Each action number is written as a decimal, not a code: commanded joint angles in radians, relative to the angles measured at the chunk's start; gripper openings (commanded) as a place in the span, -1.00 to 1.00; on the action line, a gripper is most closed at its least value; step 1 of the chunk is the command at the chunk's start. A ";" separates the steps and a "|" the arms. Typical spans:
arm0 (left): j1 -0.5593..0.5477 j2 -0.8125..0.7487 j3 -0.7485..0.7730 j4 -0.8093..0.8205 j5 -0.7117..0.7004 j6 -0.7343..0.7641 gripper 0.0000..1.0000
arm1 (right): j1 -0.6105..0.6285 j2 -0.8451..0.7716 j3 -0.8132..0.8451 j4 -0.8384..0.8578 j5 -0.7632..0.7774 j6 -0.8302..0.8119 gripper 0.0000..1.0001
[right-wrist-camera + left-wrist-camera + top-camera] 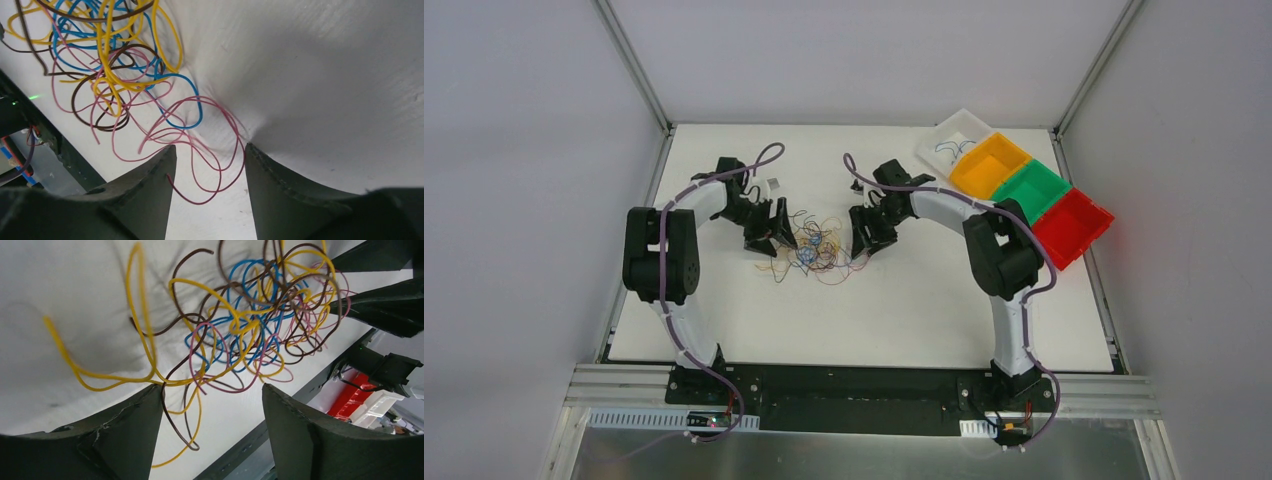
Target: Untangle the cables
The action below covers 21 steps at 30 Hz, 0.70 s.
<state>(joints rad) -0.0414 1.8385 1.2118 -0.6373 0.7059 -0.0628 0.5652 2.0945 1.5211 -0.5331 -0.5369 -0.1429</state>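
Right of the cables (pixel 812 245) — four bins (pixel 1027 190) stand

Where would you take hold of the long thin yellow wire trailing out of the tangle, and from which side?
Grip the long thin yellow wire on its free curved stretch, lying alone on the white table, clear of the tangled bundle of coloured wires. Bring the open left end effector down from the side away from the bundle, astride the strand; nothing crosses it there.

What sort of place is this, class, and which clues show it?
Probably a robotics lab cell: a left arm and right arm bolted at the edge of a table, blank walls around it, coloured bins, tangled cables.
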 commanded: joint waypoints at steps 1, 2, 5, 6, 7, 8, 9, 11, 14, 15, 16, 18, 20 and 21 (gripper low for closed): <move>-0.072 0.022 0.049 0.080 0.065 -0.043 0.47 | 0.013 0.002 -0.030 0.039 0.051 0.022 -0.04; -0.086 0.028 0.049 0.100 0.064 -0.057 0.47 | 0.014 0.001 -0.033 0.039 0.054 0.018 -0.19; -0.129 0.063 0.061 0.134 0.047 -0.077 0.45 | 0.014 -0.010 -0.040 0.035 0.056 0.008 -0.62; -0.144 0.079 0.066 0.143 0.036 -0.084 0.44 | 0.014 -0.017 -0.042 0.031 0.056 0.004 -0.81; -0.155 0.100 0.072 0.149 0.026 -0.093 0.42 | 0.014 -0.021 -0.043 0.025 0.062 -0.002 -1.00; -0.163 0.115 0.078 0.154 0.012 -0.104 0.37 | 0.011 -0.029 -0.043 0.014 0.075 -0.010 -1.00; -0.167 0.129 0.082 0.158 -0.002 -0.116 0.29 | 0.009 -0.039 -0.044 0.003 0.090 -0.020 -1.00; -0.163 0.142 0.080 0.159 -0.035 -0.129 0.01 | -0.010 -0.075 -0.064 -0.018 0.131 -0.038 -1.00; -0.128 0.118 0.045 0.157 -0.068 -0.119 -0.50 | -0.073 -0.155 -0.108 -0.057 0.203 -0.068 -1.00; -0.105 0.107 0.032 0.152 -0.079 -0.114 -0.69 | -0.101 -0.190 -0.123 -0.071 0.227 -0.079 -1.00; -0.083 0.095 0.019 0.140 -0.096 -0.105 -0.89 | -0.139 -0.225 -0.138 -0.088 0.248 -0.090 -1.00; -0.038 0.072 -0.001 0.105 -0.134 -0.073 -1.00 | -0.200 -0.295 -0.161 -0.124 0.285 -0.119 -1.00; 0.017 0.055 -0.019 0.069 -0.156 -0.037 -1.00 | -0.264 -0.358 -0.169 -0.166 0.312 -0.140 -1.00; 0.033 0.045 -0.030 0.052 -0.165 -0.024 -1.00 | -0.297 -0.387 -0.168 -0.187 0.322 -0.147 -1.00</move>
<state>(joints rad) -0.0898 1.9514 1.2240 -0.5014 0.6483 -0.1627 0.3794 1.8767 1.3567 -0.6079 -0.3149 -0.2241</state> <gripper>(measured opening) 0.019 0.007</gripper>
